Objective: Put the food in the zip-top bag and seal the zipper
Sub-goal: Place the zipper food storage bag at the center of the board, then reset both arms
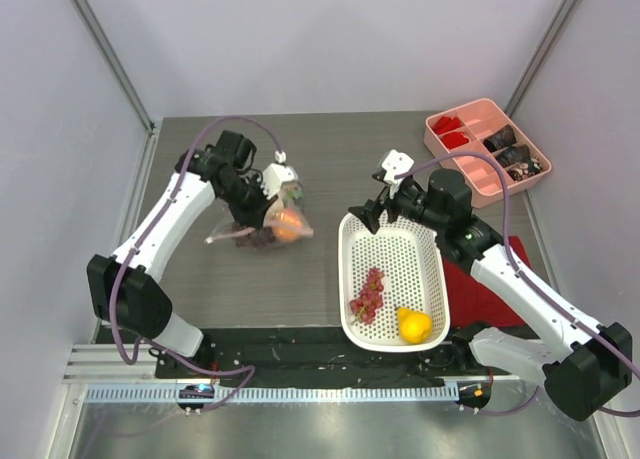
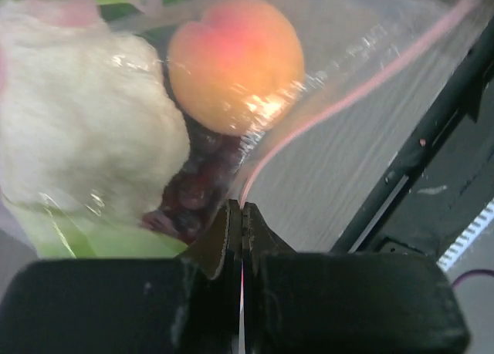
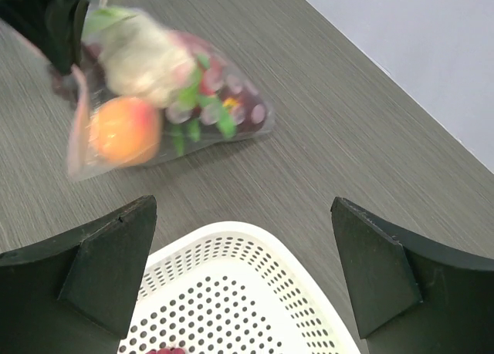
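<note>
The zip-top bag (image 1: 276,219), holding an orange fruit (image 2: 235,61) and white bulb (image 2: 85,130), was left of the white basket (image 1: 428,264), its edge clamped in the left gripper (image 2: 242,219); the right gripper (image 3: 243,215) stood open.

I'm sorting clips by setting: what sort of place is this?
Probably a robotics lab cell: panel walls enclose a grey table, the left arm and right arm are bolted at its near edge, and fruit sits in a white basket and a zip-top bag.
</note>
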Controlling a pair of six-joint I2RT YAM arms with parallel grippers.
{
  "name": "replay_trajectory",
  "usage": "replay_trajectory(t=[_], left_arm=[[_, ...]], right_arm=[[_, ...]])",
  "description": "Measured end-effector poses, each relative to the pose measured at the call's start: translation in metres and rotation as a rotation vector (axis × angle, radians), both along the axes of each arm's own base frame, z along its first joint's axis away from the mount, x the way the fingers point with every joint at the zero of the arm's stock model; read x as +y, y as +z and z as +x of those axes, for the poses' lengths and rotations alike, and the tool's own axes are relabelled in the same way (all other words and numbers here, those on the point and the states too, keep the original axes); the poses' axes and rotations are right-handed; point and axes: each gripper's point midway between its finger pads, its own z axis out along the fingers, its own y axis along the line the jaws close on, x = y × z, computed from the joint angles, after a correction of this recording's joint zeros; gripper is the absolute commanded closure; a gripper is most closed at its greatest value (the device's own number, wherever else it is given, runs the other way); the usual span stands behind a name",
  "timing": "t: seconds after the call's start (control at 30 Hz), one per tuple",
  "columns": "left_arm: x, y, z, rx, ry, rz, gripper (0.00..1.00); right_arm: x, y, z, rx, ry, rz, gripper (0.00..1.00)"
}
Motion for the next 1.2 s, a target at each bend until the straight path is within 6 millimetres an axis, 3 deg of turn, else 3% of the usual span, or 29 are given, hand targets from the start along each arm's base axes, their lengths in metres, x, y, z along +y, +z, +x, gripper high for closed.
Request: replay_trajectory(t=[0.13,0.23,0.33,0.4,0.43,0.6,0.7,0.83,0.97,1.03,1.1,1.2], left_arm=[[0.012,-0.041,-0.023,0.084,-0.023,0.056,1.00],[0.013,-0.047,-0.024,0.076,-0.019,0.053,1.00],[0.011,-0.042,-0.022,0.042,-0.004,0.033,0.89],[0.008,-0.037,-0.021,0.024,0.001,0.011,0.76],[0.007,-0.034,-0.022,0.018,0.003,-0.001,0.62],[0.001,-0.015,-0.033,-0.010,0.018,-0.053,0.29],[0.001,0.000,-0.041,-0.027,0.043,-0.082,0.00],[0.004,0.039,-0.037,-0.068,0.164,-0.155,0.00],[0.020,0.102,-0.011,-0.172,0.371,-0.281,0.00],[0.034,0.122,0.000,-0.212,0.478,-0.324,0.00],[0.049,0.133,0.009,-0.228,0.589,-0.351,0.00],[0.067,0.130,0.015,-0.219,0.724,-0.340,0.00]], right_arm=[[-0.005,-0.001,-0.002,0.007,-0.017,-0.010,0.00],[-0.009,-0.004,-0.005,0.022,-0.030,-0.021,0.00],[-0.013,-0.009,-0.008,0.047,-0.045,-0.039,0.00],[-0.017,-0.011,-0.011,0.063,-0.056,-0.052,0.00],[-0.019,-0.012,-0.012,0.072,-0.062,-0.058,0.00],[-0.030,-0.004,-0.020,0.094,-0.099,-0.069,0.00],[-0.036,0.004,-0.025,0.098,-0.123,-0.064,0.00],[-0.047,0.015,-0.031,0.104,-0.167,-0.051,0.00],[-0.060,0.026,-0.036,0.122,-0.241,-0.023,0.00],[-0.066,0.030,-0.036,0.130,-0.281,-0.005,0.00],[-0.075,0.033,-0.035,0.153,-0.326,0.025,0.01],[-0.094,0.034,-0.030,0.203,-0.426,0.080,0.00]])
